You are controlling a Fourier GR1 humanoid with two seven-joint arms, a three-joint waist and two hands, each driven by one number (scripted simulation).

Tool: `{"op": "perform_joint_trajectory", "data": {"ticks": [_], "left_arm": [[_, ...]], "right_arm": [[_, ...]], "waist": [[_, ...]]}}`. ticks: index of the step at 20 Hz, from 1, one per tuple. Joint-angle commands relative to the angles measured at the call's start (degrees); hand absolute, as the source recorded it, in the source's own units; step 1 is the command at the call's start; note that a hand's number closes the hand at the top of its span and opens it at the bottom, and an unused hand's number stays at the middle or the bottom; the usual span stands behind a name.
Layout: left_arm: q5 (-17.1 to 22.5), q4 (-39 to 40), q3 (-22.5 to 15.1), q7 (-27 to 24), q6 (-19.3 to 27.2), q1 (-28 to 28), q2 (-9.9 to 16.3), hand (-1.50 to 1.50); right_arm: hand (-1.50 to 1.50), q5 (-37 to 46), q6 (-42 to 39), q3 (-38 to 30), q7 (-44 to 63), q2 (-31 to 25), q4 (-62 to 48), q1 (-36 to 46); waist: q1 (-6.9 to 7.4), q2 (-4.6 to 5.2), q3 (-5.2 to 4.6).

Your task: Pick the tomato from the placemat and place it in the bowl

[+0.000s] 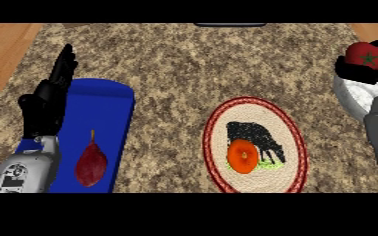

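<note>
Nearest, at lower left: left robot hand (46, 105), fingers straight and pointing up, resting over blue mat (111, 110) beside dark red vegetable (91, 166). Farther in, round woven mat (255, 105) on counter (184, 60), carrying an orange round item (242, 156). At far right edge, tomato (362, 55) cupped by curled black fingers of right robot hand (345, 72), just above white bowl (351, 97). Seemingly the placing step. Next: lower into bowl, uncurl fingers, lift clear without nudging the rim.

Speckled granite counter (184, 65) carries blue placemat (111, 115), round woven mat (255, 107), bowl (347, 97).
</note>
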State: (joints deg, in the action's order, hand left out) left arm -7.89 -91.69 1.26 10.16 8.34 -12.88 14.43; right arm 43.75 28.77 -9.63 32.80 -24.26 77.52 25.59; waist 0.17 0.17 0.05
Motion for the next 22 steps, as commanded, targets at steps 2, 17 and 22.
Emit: {"op": "perform_joint_trajectory", "data": {"ticks": [2,17,22], "left_arm": [[0.6,-2.9,0.2,0.2,-1.2,1.9,0.3,0.00],[-2.4,0.0,-1.2,-0.2,0.8,-1.3,-2.5,0.00],[-0.6,0.0,-0.4,-1.3,-1.3,0.0,-1.7,0.00]], "right_arm": [[1.50,1.1,4.4,-3.9,-9.0,-4.6,-12.9,-0.3],[-1.50,-12.2,3.1,-18.3,-34.2,-12.9,-50.5,9.0],[-1.50,-18.3,0.4,-23.1,-45.8,-12.2,-53.8,11.3]], "waist": [[0.77,0.06,0.01],[1.87,0.77,0.29],[2.40,0.89,0.32]]}}
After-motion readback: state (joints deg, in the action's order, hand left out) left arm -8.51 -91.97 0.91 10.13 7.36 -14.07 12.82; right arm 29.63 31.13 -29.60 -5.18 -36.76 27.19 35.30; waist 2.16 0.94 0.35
